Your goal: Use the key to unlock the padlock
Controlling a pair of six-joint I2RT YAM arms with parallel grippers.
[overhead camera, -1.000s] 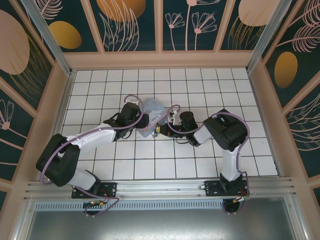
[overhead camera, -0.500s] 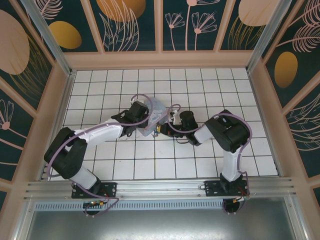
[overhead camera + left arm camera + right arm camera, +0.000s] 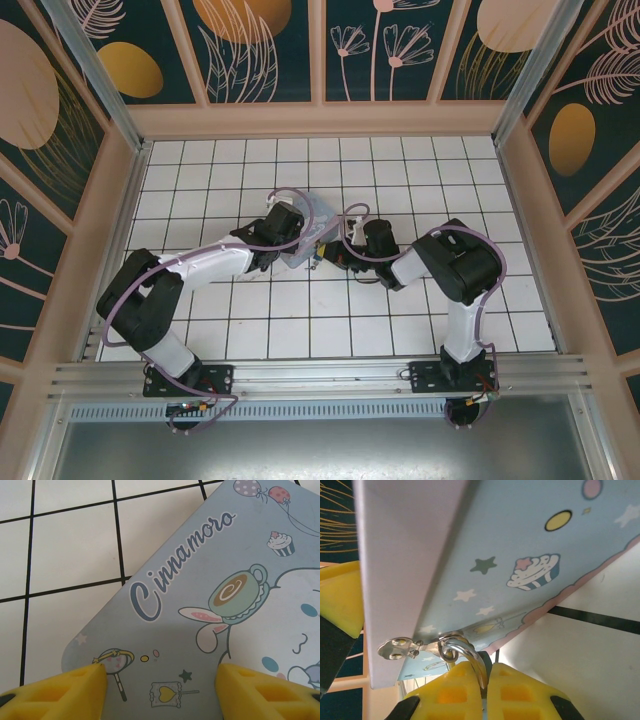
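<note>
In the right wrist view my right gripper (image 3: 488, 674) is shut on the padlock (image 3: 471, 659). Its silvery shackle curves up out of the yellow fingers (image 3: 451, 692) and passes through the metal hasp ring (image 3: 445, 647) on the edge of the pale blue cartoon tin (image 3: 520, 545). A sliver of the padlock's dark body shows between the pads. My left gripper (image 3: 160, 687) hangs open just above the tin's printed lid (image 3: 200, 610), one yellow fingertip (image 3: 75, 690) on each side and nothing between them. From above, both grippers (image 3: 298, 245) (image 3: 332, 257) meet at the tin (image 3: 314, 222). The key is hidden.
White tiled floor (image 3: 300, 320) stretches around the tin on all sides. Peach-framed walls (image 3: 320, 120) with dark floral panels enclose the area. A metal rail (image 3: 320, 378) runs along the near edge by the arm bases.
My left arm has moved slightly right and forward, keeping its gripper over the tin. The tin has shifted slightly. The right gripper has barely moved.
</note>
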